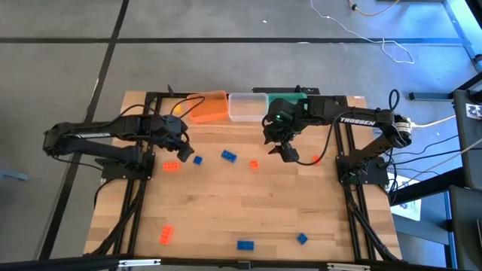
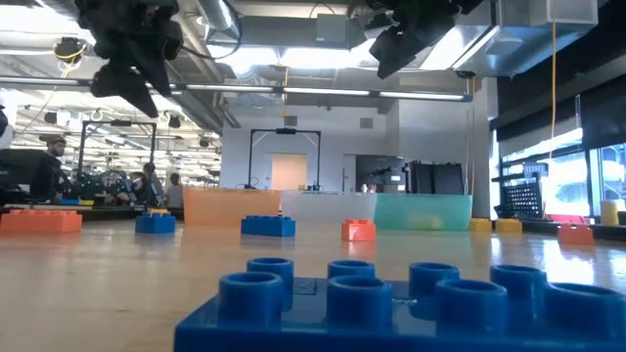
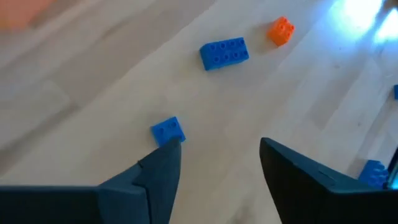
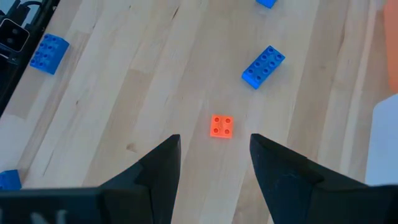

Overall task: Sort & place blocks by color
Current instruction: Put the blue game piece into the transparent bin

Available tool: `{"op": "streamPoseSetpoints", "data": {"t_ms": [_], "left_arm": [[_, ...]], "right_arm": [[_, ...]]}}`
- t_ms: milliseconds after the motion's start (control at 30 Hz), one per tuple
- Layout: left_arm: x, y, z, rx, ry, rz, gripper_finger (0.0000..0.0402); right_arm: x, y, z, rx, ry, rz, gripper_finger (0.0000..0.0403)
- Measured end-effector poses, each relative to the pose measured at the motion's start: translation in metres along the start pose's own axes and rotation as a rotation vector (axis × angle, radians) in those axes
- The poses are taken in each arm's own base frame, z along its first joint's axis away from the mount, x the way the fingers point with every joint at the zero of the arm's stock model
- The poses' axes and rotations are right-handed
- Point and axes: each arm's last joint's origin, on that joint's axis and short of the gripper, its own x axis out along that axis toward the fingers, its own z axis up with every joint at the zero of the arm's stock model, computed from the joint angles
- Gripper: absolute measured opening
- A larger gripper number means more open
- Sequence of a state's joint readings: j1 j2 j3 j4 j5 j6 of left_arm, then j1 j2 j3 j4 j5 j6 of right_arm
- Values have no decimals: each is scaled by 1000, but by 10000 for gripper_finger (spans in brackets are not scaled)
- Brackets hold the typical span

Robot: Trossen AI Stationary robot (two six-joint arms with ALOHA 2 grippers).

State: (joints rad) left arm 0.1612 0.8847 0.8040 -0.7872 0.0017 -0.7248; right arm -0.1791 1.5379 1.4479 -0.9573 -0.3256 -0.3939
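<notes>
Blocks (image 1: 228, 156): tiny studded bricks, blue and orange, scattered on table (image 1: 226, 218).

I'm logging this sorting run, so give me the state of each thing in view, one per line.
left gripper: open, empty, above a small blue block
right gripper: open, empty, above a small orange block
orange tub: on the table's far edge
long blue block: loose on the table

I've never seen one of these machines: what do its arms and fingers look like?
Both arms are matte black, jointed tubes with white TROSSEN lettering and black cables trailing off. The left gripper and right gripper each end in two dark, wedge-shaped fingers.
</notes>
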Motion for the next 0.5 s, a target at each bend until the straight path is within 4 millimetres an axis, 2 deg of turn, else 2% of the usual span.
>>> {"op": "streamPoseSetpoints", "data": {"t_ms": [267, 500], "left_arm": [[22, -6, 4, 319, 54, 18, 208], [55, -15, 0, 583, 164, 35, 208]], "right_arm": [[0, -1, 2, -7, -18, -8, 194], [0, -1, 2, -7, -20, -8, 194]]}}
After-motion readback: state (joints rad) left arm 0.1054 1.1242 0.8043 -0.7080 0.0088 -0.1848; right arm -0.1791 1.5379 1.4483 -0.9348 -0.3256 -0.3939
